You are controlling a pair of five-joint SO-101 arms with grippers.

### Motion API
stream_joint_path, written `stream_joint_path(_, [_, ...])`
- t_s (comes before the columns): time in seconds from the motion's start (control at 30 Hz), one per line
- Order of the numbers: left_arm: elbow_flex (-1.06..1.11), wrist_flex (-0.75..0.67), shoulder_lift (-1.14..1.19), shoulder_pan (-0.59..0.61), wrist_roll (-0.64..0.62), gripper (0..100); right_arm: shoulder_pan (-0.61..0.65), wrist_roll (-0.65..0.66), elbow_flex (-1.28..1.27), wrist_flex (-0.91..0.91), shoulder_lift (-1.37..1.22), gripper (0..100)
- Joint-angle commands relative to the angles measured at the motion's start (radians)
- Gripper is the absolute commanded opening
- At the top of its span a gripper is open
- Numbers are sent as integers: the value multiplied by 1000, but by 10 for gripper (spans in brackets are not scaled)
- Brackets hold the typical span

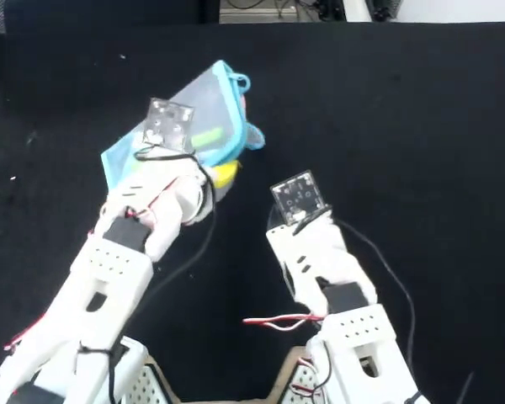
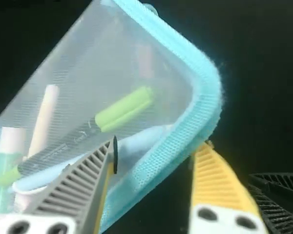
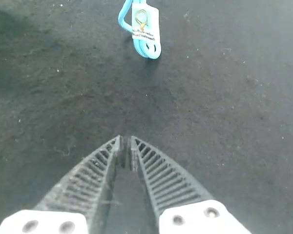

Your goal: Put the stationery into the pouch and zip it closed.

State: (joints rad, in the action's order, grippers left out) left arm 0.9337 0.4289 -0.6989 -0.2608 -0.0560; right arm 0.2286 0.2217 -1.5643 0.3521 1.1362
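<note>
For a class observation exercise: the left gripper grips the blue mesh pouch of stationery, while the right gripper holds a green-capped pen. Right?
Not quite. The right gripper holds nothing: the right wrist view shows it shut and empty above the table. The green-capped pen lies inside the pouch, which the left gripper does grip.

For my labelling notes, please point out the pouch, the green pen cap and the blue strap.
pouch (image 2: pixel 112 58), left wrist view, mesh side
green pen cap (image 2: pixel 124 108), left wrist view, cap middle
blue strap (image 3: pixel 144 48), right wrist view, below its tag
</note>
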Motion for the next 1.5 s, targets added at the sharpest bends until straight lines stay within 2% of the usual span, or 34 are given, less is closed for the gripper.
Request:
stream_joint_path(0.0, [-116,-21,95,1,-9,280,9,2,4,-29,10,15])
stream_joint_path(0.27, [-151,-15,198,-2,-8,278,9,2,4,-29,10,15])
stream_joint_path(0.53, [-254,219,8,-33,-8,277,9,2,4,-29,10,15])
stream_joint_path(0.73, [-266,367,-104,-145,-2,279,9,2,4,-29,10,15])
stream_joint_path(0.83, [-260,397,-141,-165,2,281,9,2,4,-29,10,15])
stream_joint_path(0.9, [-257,417,-163,-140,37,280,9,2,2,-29,10,15])
stream_joint_path(0.97, [-248,456,-190,-97,123,278,9,2,2,-29,10,15])
stream_joint_path(1.1, [-194,583,-290,-7,253,277,6,-3,10,-25,10,15])
stream_joint_path(1.2, [-117,646,-419,70,261,212,6,-5,13,-29,10,15])
stream_joint_path(1.3, [15,609,-563,134,261,16,11,-6,25,-25,10,15])
stream_joint_path(1.4, [183,562,-713,208,261,81,8,-6,39,-23,12,15])
stream_joint_path(1.47, [280,560,-824,254,264,55,5,-6,48,-14,27,15])
